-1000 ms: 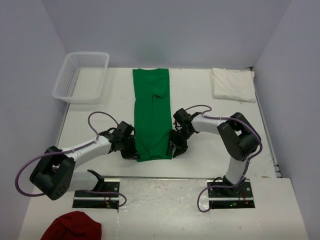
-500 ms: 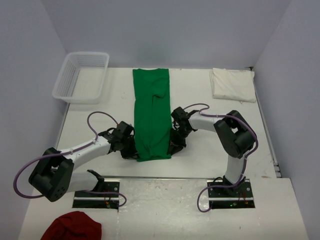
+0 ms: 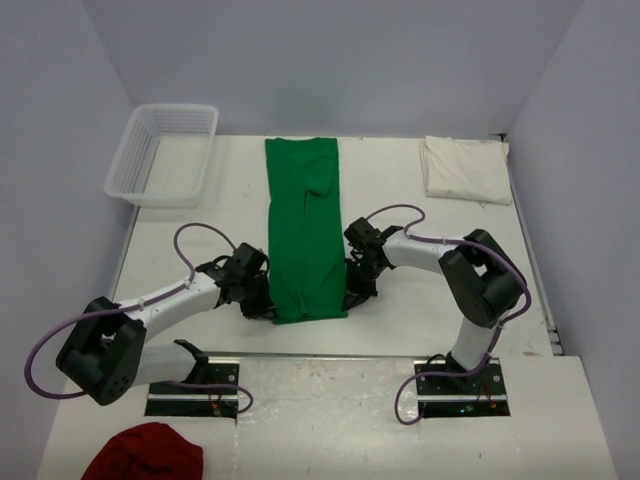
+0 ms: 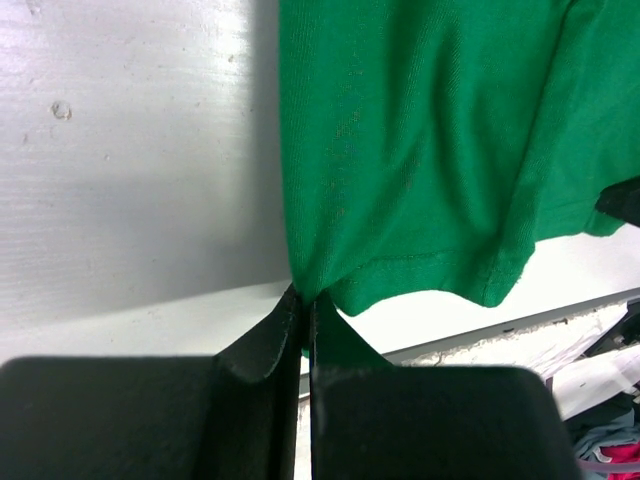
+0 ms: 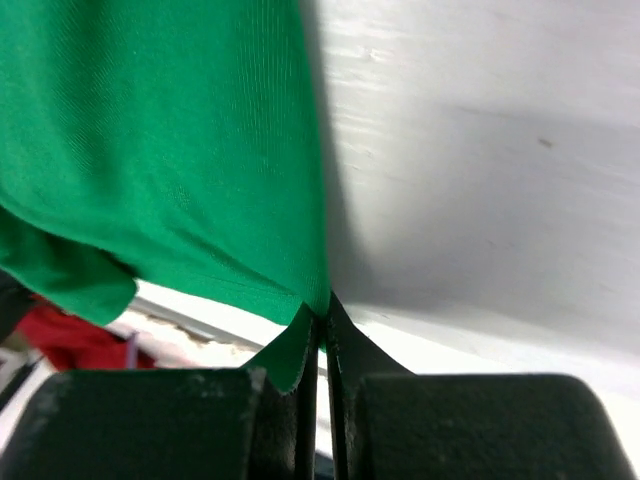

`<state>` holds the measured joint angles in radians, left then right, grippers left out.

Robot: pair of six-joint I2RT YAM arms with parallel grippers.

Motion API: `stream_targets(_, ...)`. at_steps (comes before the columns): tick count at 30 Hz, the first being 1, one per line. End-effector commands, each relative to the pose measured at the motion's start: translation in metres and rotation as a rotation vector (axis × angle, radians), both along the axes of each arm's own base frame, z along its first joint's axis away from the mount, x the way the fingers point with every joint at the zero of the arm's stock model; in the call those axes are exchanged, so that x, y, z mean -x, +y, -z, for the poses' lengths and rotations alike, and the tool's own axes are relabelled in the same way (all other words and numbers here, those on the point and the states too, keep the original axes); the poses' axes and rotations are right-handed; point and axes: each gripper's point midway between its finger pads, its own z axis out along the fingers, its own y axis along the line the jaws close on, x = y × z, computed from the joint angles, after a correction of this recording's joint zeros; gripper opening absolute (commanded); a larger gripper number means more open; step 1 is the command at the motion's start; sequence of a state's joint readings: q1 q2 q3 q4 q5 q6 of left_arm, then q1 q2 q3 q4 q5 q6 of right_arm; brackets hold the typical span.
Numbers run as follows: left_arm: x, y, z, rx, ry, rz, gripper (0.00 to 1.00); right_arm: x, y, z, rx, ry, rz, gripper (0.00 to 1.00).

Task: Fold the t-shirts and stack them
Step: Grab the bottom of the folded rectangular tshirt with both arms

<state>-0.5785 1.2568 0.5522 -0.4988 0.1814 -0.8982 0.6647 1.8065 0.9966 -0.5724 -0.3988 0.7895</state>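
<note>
Lengthwise-fold step: left gripper [image 4: 305, 296] and right gripper [image 5: 322, 308] each pinch a near hem corner of the green t-shirt [image 3: 305, 230]. Next, probably: lift both evenly, carry to the far end.

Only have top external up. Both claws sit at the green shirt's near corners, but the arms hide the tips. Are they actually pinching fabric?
Observer: Left yes. Its wrist view shows the left claw closed on the near corner of the green t-shirt.
Operator: Right one?
Observer: The right claw is shut too, with the shirt's other near corner caught between its fingers.
Operator: Which edge of the shirt is that?
Observer: The left wrist view shows a stitched hem running along the gripped edge.
</note>
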Motion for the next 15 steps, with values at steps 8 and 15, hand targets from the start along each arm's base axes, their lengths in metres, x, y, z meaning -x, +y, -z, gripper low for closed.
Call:
stream_targets(8,-0.006,0.014,-0.030,-0.071,-0.056,0.000,0.00,0.000,-0.050,-0.012,0.251,-0.287,-0.208,0.00)
stream_targets(15,0.008,0.025,-0.025,-0.112,-0.029,0.008,0.00,0.010,-0.048,-0.011,0.186,-0.334,-0.296,0.00)
